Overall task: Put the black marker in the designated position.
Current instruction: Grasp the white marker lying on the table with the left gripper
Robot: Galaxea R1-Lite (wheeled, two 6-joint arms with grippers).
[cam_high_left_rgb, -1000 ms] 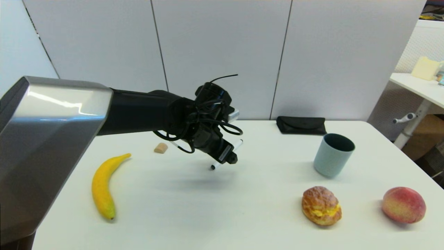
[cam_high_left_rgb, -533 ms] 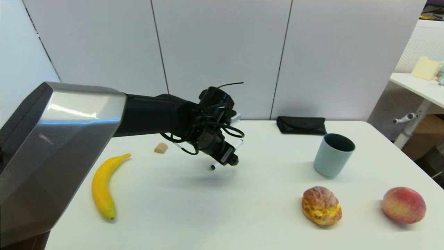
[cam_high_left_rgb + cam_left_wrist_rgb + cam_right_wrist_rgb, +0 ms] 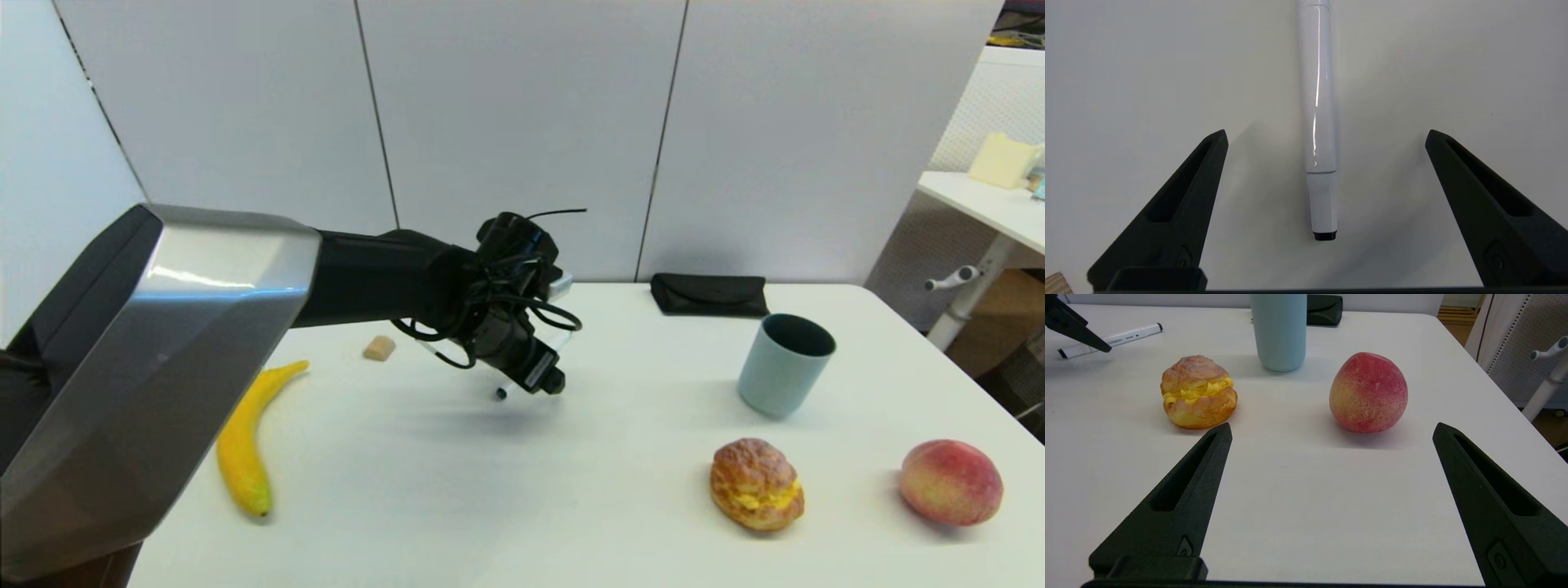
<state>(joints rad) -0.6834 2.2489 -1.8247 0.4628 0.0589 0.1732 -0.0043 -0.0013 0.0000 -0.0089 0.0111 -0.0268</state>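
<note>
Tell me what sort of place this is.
Probably an office or lab set up for robot tests: a white table against grey partition panels, another desk to the side, and food props such as a banana.

- Light is bright and even, falling from above; the white table (image 3: 457,506) shows no hard edges of shade.
- A soft, blurred shadow lies at mid frame in the head view under the left arm (image 3: 384,282).
- A broad glare streak runs across the arm's silver shell (image 3: 188,327) at left.
- A thin white highlight runs down the marker (image 3: 1318,122) in the left wrist view.
- Peach (image 3: 1368,393) and puff (image 3: 1198,392) cast faint shadows toward the lower frame.
- The head view is slightly soft; the wrist views are sharper.
</note>
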